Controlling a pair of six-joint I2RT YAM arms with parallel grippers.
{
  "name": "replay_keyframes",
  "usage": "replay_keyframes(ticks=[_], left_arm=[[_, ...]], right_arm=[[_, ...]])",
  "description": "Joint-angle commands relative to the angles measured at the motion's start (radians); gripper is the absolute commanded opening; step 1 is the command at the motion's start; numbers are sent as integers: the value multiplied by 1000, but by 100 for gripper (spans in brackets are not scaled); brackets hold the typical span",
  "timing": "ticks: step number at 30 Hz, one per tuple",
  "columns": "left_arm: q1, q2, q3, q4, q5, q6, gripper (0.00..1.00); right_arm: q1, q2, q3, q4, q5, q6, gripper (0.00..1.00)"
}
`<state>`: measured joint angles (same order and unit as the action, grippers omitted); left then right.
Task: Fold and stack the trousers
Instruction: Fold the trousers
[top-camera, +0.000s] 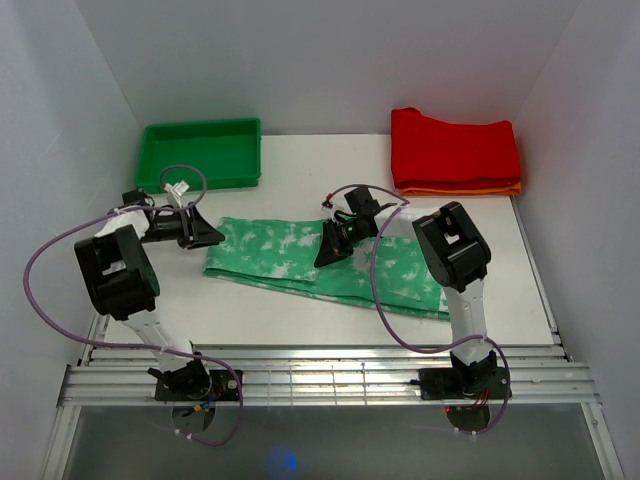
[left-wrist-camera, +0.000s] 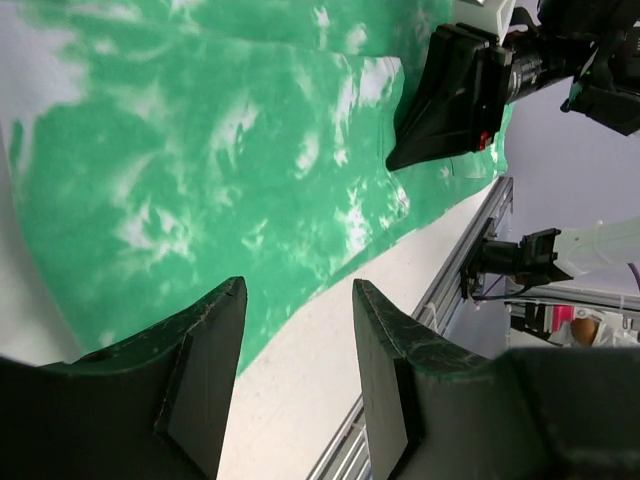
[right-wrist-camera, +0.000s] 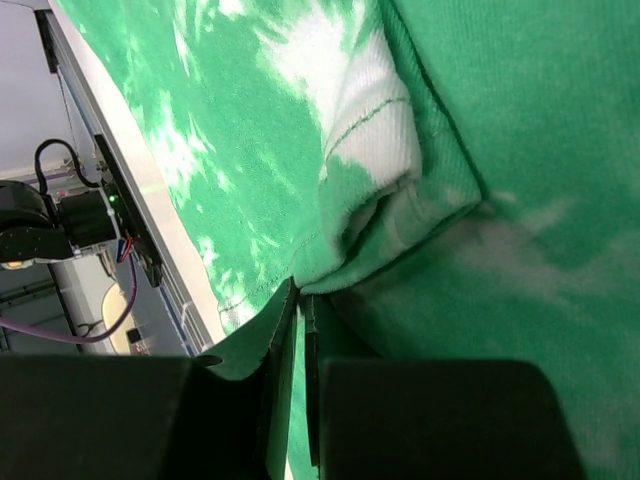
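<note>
Right claw (top-camera: 328, 255) pinches the trousers (top-camera: 262, 250), green tray (top-camera: 200, 127) and red garment (top-camera: 455, 150) beyond

The trousers (top-camera: 262, 250) are mint green mottled with white tie-dye blotches, lying on a white table (top-camera: 300, 170). Beyond them to the left is a plain, deeper green tray (top-camera: 200, 152); beyond them to the right, a plain red folded garment (top-camera: 455, 148) sits on an orange garment (top-camera: 460, 189). The left gripper (top-camera: 208, 235) and right gripper (top-camera: 328, 250) by the trousers are black.
</note>
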<state>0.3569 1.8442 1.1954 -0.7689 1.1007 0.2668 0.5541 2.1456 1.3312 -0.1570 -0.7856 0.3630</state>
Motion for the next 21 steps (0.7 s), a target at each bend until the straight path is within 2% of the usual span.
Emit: replay_keyframes(ticks=[1,5,7,9,13,17,20,21], left_arm=[[37,-22,-59,-139,51,152,57],[76,67,-118,-89,22,135,56],[96,128,-144,-29,1,82,56],[112,161,-151,32,-76,26,54],[117,139,-110,53,-101,5,55],[114,61,4,-47,60,103,55],[82,44,67,-1,77,49,55],[71,46,75,64,88,-16,55]], right_arm=[[-2,-19,-15,-59,92,-58,8],[-2,-21,-17,-73,97,-70,8],[-5,-21,-13,-81,98,-78,8],[-5,-16,-10,-93,100,-90,8],[-8,5,16,-133,103,-120,8],[-8,14,19,-150,111,-142,8],[-6,20,29,-162,112,-159,8],[-8,23,33,-168,114,-165,8]])
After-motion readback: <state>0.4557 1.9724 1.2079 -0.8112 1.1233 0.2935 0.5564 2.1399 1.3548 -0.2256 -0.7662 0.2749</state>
